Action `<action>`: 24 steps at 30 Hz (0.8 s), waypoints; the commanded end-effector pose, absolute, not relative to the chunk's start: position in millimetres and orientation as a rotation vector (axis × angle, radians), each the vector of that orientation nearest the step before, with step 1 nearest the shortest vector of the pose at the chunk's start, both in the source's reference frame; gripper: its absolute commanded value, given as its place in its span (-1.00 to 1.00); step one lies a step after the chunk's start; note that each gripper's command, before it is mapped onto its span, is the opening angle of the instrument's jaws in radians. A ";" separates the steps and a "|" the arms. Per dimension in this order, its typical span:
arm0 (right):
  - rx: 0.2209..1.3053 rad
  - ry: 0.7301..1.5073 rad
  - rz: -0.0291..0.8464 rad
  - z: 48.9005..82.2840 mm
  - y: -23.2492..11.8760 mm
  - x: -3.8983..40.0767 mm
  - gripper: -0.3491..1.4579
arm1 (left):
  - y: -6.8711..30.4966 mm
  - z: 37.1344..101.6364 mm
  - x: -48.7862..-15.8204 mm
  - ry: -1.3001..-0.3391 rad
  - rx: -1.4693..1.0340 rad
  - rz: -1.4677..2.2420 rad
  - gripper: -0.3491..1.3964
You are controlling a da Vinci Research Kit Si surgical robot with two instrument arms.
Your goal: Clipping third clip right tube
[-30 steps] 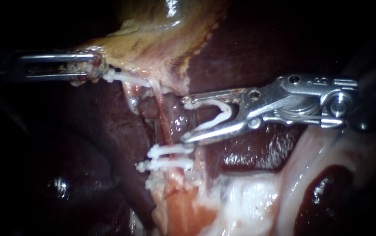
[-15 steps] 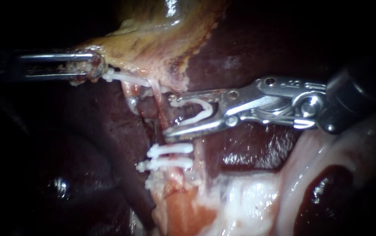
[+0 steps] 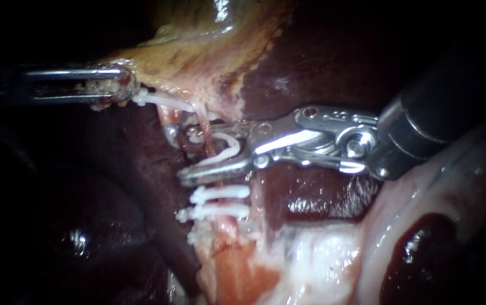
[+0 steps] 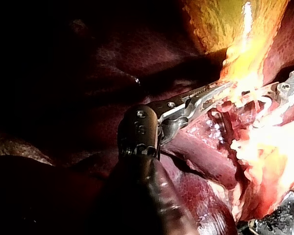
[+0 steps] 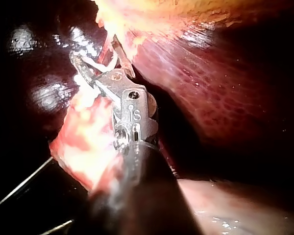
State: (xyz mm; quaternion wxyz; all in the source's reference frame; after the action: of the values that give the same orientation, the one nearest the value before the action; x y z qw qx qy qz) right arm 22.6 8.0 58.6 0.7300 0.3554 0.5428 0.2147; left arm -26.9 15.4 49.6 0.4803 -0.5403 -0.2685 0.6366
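Observation:
A thin reddish tube (image 3: 213, 148) runs down from the yellow-tan gallbladder (image 3: 197, 45). Two white clips (image 3: 220, 202) sit across the tube lower down. My right instrument (image 3: 185, 153) comes in from the right. Its jaws stand wide apart, holding an open white clip (image 3: 227, 148), and they straddle the tube just above the two clips. In the right wrist view the right instrument (image 5: 95, 68) reaches into the pale tissue. My left instrument (image 3: 113, 90) is shut on the gallbladder's lower edge; the left wrist view shows the left instrument (image 4: 210, 93) on that edge too.
Dark liver (image 3: 322, 56) lies behind and around the tube. Another white clip (image 3: 163, 101) sits on a strand just beside the left jaws. Pale fatty tissue (image 3: 322, 254) fills the lower right. My right instrument's jaws (image 4: 284, 90) show ahead of the left one.
My right instrument has slid left with its open clip, from beside the tube to astride it. The left instrument and the two lower clips have stayed put.

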 end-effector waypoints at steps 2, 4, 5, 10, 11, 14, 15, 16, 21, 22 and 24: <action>0.808 1.215 0.479 57.3 8.1 22.8 -0.06 | 15.4 49.6 -26.9 -0.654 -1.317 1.553 -1.00; 0.833 1.234 0.487 56.3 8.1 22.9 -0.06 | 15.4 49.6 -26.9 -0.654 -1.317 1.553 -1.00; 0.850 1.246 0.488 55.6 8.1 23.0 -0.06 | 15.4 49.6 -26.9 -0.654 -1.317 1.553 -1.00; 0.910 1.294 0.501 53.1 8.5 23.2 -0.06 | 15.4 49.6 -26.9 -0.654 -1.317 1.553 -1.00; 0.922 1.301 0.504 52.7 8.7 23.2 -0.06 | 15.4 49.6 -26.9 -0.654 -1.317 1.553 -1.00; 0.951 1.325 0.502 51.7 9.4 23.3 -0.06 | 15.4 49.6 -26.9 -0.654 -1.317 1.553 -1.00; 0.964 1.331 0.503 51.5 9.6 23.3 -0.06 | 15.4 49.6 -26.9 -0.654 -1.317 1.553 -1.00; 0.971 1.333 0.499 51.4 9.8 23.3 -0.07 | 15.4 49.6 -26.9 -0.654 -1.317 1.553 -1.00; 0.974 1.336 0.499 51.3 10.0 23.3 -0.08 | 15.4 49.6 -27.0 -0.654 -1.317 1.553 -1.00; 0.974 1.336 0.499 51.3 10.1 23.3 -0.09 | 15.4 49.6 -27.0 -0.654 -1.317 1.553 -1.00; 0.967 1.337 0.508 51.3 10.4 23.4 -0.09 | 15.4 49.6 -27.0 -0.654 -1.317 1.553 -1.00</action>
State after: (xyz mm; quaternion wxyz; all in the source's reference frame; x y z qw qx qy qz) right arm 23.4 10.5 51.3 0.6496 0.4254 0.5887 0.2247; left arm -27.0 15.4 49.6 0.4807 -0.5402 -0.2681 0.6366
